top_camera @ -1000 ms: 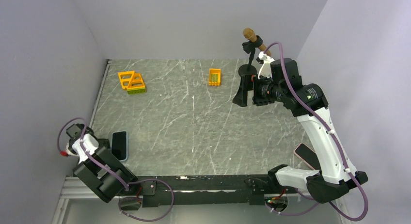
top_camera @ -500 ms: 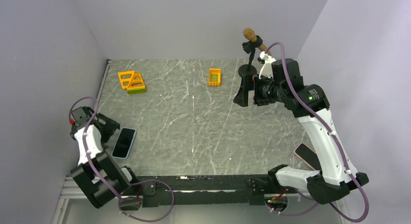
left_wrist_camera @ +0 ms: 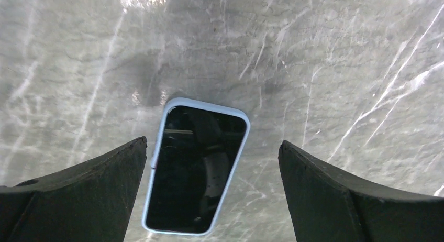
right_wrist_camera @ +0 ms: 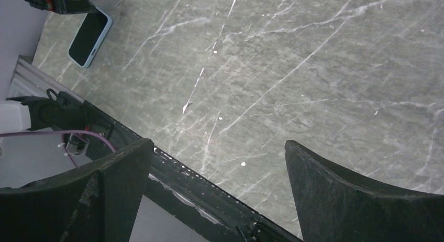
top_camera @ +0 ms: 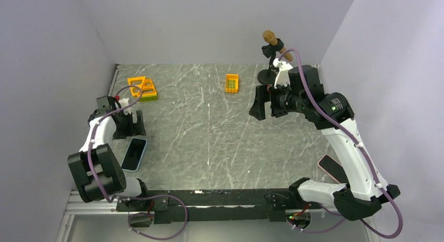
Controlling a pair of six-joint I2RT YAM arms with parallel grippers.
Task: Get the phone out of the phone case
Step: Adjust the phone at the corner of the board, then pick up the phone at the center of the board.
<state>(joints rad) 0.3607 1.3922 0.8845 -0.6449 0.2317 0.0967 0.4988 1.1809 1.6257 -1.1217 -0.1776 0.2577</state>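
Note:
The phone (top_camera: 134, 154), black screen up, lies flat on the table at the near left inside a light blue phone case (left_wrist_camera: 207, 101). It also shows far off in the right wrist view (right_wrist_camera: 90, 37). My left gripper (top_camera: 130, 125) hovers just beyond the phone's far end, open; in the left wrist view (left_wrist_camera: 213, 142) the phone (left_wrist_camera: 196, 168) lies below, between the spread fingers and nearer the left one, untouched. My right gripper (top_camera: 264, 103) is raised over the far right of the table, open (right_wrist_camera: 218, 143) and empty.
Orange and yellow-green toy pieces (top_camera: 142, 88) lie at the far left, a small orange block (top_camera: 232, 83) at the far middle. A black stand with a brown top (top_camera: 270, 53) rises behind the right arm. A pink flat thing (top_camera: 331, 168) lies at the near right. Walls close in on both sides.
My left arm swung from the near left corner up past the phone, and its gripper opened. The phone shifted slightly right and turned a little. The right gripper drifted a bit left.

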